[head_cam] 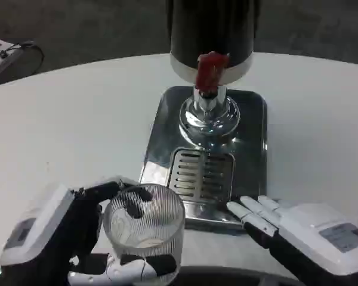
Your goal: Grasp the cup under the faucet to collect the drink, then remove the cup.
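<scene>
The left hand (65,238) is wrapping its fingers around a clear ribbed cup (144,229), thumb side low across the front of the wall and the other fingers curling over the far rim. The cup is being held in the air on the near side of the dispenser's steel drip tray (161,128), just off its front edge and to the left of the slotted grate (201,174), well short of the red-handled faucet (210,71). The right hand (286,229) is hovering by the tray's near right corner, fingers pressed together and straight, holding nothing.

The cup is looking like thin, stiff plastic: light, probably empty as far as I can tell, and liable to flex or crack under a hard squeeze. The ribs are likely giving some bite against slipping. A mid-wall grip around the body seems safest.

It is upright, mouth opening upward, long axis vertical
</scene>
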You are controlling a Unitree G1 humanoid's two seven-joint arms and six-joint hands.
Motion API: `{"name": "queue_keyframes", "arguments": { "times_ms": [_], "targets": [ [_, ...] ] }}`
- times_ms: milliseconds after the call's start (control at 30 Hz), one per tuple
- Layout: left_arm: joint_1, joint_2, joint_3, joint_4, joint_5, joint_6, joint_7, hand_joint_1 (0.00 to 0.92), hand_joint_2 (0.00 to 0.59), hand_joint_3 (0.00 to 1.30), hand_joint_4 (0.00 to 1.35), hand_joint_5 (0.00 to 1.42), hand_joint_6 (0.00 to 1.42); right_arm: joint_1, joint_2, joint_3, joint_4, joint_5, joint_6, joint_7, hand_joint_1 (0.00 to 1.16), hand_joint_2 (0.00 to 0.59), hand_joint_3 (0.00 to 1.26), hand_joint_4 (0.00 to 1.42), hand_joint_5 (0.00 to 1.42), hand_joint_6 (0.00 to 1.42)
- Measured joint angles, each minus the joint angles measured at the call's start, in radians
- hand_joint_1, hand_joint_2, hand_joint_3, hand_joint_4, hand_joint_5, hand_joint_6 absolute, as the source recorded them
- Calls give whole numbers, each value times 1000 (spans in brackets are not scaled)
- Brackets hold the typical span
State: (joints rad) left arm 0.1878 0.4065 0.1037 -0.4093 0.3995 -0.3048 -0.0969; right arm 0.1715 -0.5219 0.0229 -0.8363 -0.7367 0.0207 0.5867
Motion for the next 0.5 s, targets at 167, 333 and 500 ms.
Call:
{"name": "queue_keyframes", "arguments": {
  "times_ms": [167,333,500],
  "targets": [
    [-5,0,-1,11,0,0,0,458,0,1068,1163,1364,1424,-1,0,0,0,0,0,1,380,397,35,0,0,33],
    [-9,0,-2,11,0,0,0,458,0,1068,1163,1364,1424,-4,0,0,0,0,1,3,379,397,35,0,0,32],
    [-9,-1,-3,11,0,0,0,458,0,1068,1163,1364,1424,-3,2,-6,0,7,2,3,379,397,35,0,0,32]
  ]
}}
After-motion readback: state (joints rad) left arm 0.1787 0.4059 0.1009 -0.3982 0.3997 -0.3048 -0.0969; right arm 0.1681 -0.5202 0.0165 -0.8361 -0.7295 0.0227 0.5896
